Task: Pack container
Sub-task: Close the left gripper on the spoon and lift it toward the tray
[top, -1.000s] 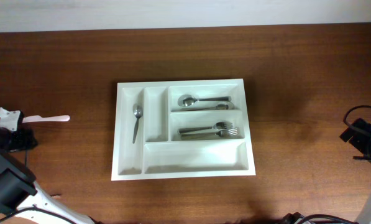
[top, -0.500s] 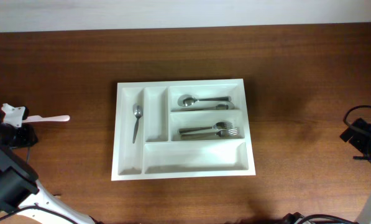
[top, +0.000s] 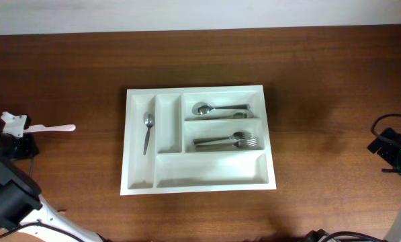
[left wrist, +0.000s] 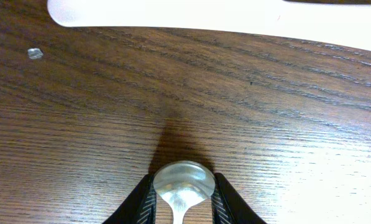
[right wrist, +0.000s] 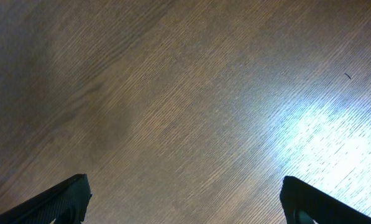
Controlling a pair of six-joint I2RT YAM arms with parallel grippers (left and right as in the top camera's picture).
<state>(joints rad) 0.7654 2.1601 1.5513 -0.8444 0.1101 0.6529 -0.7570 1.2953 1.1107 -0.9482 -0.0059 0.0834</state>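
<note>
The left hand [left wrist: 184,191] is at the far left edge of the dark wooden table [left wrist: 266,112]. Its fingers [left wrist: 143,200] press on both sides of the bowl of a shiny metal spoon [left wrist: 184,179], so it is gripping the spoon. The handle sticks out from under the hand, and whether the spoon is clear of the wood cannot be told.

A grip on a rounded bowl is likely to let the spoon swivel, so the lift should be slow and straight up. It should also steer clear of the long white plastic utensil [left wrist: 204,15] lying just beyond the fingertips.

The large white rectangular plastic cutlery tray [top: 210,169] sits mid-table, well to the right. Spoons already lie there, a small spoon [top: 147,131] in a narrow compartment and a larger spoon [top: 217,107] in a wide one, so this one should go with whichever it matches. It is best lowered close to the floor of the compartment before being let go.

The right hand [right wrist: 185,202] is wide open and empty at the far right, and need not move.
</note>
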